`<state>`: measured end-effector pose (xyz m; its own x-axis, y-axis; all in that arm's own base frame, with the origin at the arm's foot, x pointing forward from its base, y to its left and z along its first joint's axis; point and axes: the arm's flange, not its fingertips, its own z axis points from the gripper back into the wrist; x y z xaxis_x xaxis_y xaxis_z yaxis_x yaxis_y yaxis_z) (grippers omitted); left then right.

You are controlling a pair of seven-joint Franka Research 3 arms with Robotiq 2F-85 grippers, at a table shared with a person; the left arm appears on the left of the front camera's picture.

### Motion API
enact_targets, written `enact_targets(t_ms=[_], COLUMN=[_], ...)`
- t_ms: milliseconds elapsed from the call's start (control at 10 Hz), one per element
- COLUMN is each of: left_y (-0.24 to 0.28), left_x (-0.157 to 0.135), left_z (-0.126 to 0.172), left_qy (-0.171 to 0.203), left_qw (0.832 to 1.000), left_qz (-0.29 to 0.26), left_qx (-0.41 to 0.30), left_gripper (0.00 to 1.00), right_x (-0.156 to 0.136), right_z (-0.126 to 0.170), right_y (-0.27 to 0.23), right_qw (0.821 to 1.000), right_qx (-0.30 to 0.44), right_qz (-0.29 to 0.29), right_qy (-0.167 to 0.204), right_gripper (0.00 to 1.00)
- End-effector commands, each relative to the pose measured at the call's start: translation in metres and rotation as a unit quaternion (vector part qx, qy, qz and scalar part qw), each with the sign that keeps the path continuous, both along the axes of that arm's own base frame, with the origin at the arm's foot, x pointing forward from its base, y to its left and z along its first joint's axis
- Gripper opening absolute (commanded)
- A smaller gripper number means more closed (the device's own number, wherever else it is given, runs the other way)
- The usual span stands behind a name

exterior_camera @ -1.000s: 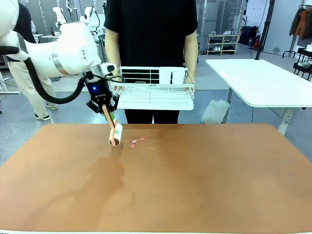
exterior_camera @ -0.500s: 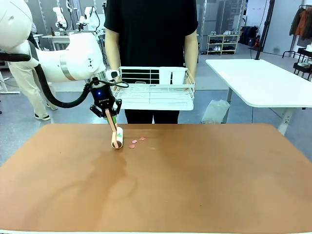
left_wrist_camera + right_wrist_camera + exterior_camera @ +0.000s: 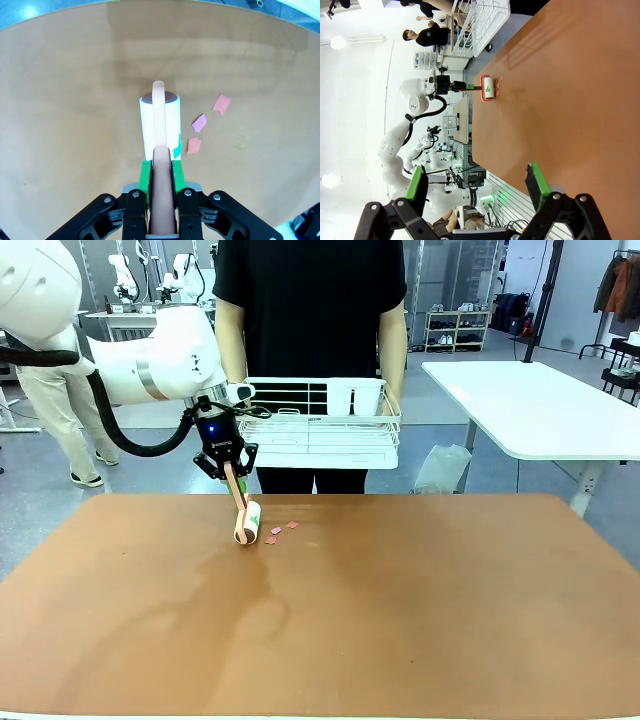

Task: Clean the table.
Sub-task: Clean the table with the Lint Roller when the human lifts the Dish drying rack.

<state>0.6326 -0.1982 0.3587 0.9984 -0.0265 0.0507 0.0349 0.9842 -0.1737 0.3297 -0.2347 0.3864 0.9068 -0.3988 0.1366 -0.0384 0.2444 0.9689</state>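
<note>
Terracotta table: left gripper clamps a lint roller beside pink scraps; right gripper spread apart.

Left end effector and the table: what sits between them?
A lint roller; the left end effector grips its handle, roll on the table, per front view.

Count: 1 lint roller; 3 pink paper scraps, just right of it, far-left area; 1 white wire rack, far side; 2 tables: terracotta table, white table far right.
</note>
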Motion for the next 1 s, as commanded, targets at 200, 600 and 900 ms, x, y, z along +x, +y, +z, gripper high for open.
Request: enact_targets(t_ms=[200,600,900], left_y=[-0.041,-0.085,-0.123], left_x=[0.018,0.002,-0.004], left_z=[-0.032,-0.046,-0.047], left_qy=[0.057,0.072,0.058], left_qw=[0.998,0.997,0.998], left_qz=[-0.029,-0.011,-0.023], left_qx=[-0.003,-0.025,-0.03], left_gripper=[0.21,0.21,0.21], right_x=[-0.001,-0.001,-0.001], right_z=[0.002,0.002,0.002], right_y=[-0.001,-0.001,-0.001], right_qw=[1.0,1.0,1.0], right_qx=[0.001,0.001,0.001], right_qz=[0.002,0.002,0.002], right_qy=[-0.005,-0.005,-0.005], right_gripper=[1.0,1.0,1.0])
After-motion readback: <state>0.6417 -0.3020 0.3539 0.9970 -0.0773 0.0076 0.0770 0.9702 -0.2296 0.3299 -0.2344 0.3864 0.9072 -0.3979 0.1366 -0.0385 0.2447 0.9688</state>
